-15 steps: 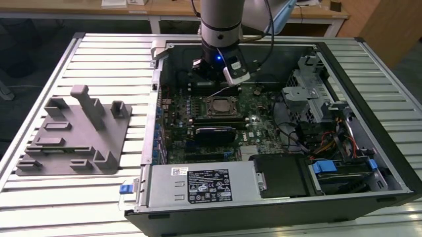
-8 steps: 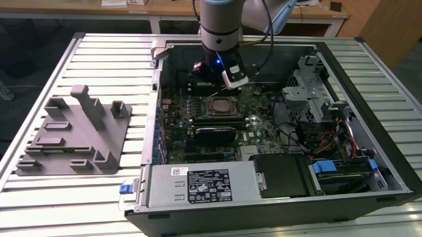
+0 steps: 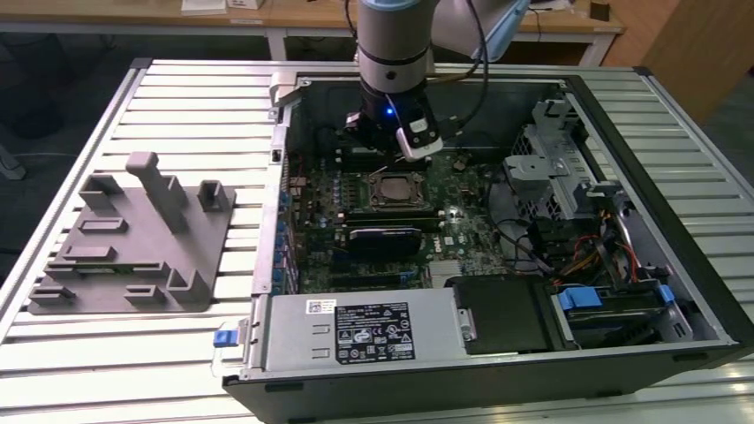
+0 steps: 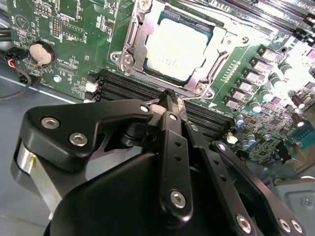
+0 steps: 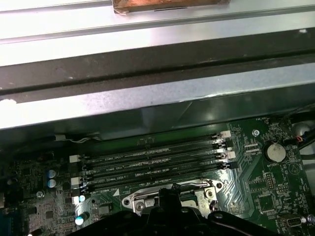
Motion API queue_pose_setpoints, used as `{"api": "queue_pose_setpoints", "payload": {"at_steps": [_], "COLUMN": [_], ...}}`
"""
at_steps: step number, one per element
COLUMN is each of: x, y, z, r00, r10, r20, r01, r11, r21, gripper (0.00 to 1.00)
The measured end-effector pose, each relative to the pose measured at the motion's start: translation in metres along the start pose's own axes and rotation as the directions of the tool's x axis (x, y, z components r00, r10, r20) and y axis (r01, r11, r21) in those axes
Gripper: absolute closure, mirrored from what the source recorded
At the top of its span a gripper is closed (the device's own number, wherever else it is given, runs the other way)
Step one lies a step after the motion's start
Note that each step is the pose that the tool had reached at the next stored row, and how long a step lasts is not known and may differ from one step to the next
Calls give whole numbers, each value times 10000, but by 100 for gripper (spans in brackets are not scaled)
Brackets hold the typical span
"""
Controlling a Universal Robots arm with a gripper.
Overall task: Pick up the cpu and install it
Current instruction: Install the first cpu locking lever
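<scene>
cpu (image 4: 178, 51) is seated in the socket on the motherboard (image 4: 74, 29), silver lid up, with the metal load frame (image 4: 130, 49) around it. gripper (image 4: 167, 98) isn't touching it. The tips sit just beside the socket, over the frame edge that faces the memory slots (image 4: 128, 88), near a thin wire lever there. I can't tell whether the tips contact the lever. Fingers (image 4: 172, 132) are pressed together into one black bar, and I see nothing held between them. The chip is clear of the tips and lies fully beyond them in the second wrist view. In the first wrist view the same tips sit at the frame edge with the four long slots running past them and a coin cell (image 5: 274, 151) off to one side. In the exterior view the arm (image 3: 395, 44) comes straight down into the open computer case (image 3: 471, 380), wrist roughly vertical, tool pointing down at the board close to the socket, on its far side from the camera. The case lies on its side on a slatted metal table (image 3: 177, 97), with the power supply (image 3: 353, 327) at its near edge. A grey plastic fixture tray (image 3: 130, 256) sits on the table outside the case, towards the exterior view's left and well apart from the arm.
</scene>
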State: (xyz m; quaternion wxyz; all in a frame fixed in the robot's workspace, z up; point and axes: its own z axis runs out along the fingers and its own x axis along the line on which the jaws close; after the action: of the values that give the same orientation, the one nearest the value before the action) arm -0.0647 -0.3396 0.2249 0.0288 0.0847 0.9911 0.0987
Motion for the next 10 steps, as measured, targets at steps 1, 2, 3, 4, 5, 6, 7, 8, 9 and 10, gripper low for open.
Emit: {"api": "queue_pose_setpoints", "payload": {"at_steps": [1, 2, 3, 4, 5, 6, 7, 8, 9, 10], "x": [0, 0, -1, -1, -1, -2, -2, -2, -3, -3], "y": [0, 2, 3, 4, 6, 10, 11, 12, 13, 13], "z": [-5, -9, -14, -18, -28, -49, -53, -58, -61, -66], "r00": [10000, 10000, 10000, 10000, 10000, 10000, 10000, 10000, 10000, 10000], "r10": [0, 0, 0, 0, 0, 0, 1, 0, 0, 1], "r20": [-2, 0, 0, 0, 0, 0, 0, 0, 0, 0], "r01": [0, 0, 0, 0, 0, 0, -1, 0, 0, -1], "r11": [10000, 10000, 10000, 10000, 10000, 10000, 10000, 10000, 10000, 10000], "r21": [4, 1, 0, 0, 1, 0, 0, 1, 0, 0], "gripper": [89, 89, 89, 89, 89, 89, 89, 89, 89, 89]}}
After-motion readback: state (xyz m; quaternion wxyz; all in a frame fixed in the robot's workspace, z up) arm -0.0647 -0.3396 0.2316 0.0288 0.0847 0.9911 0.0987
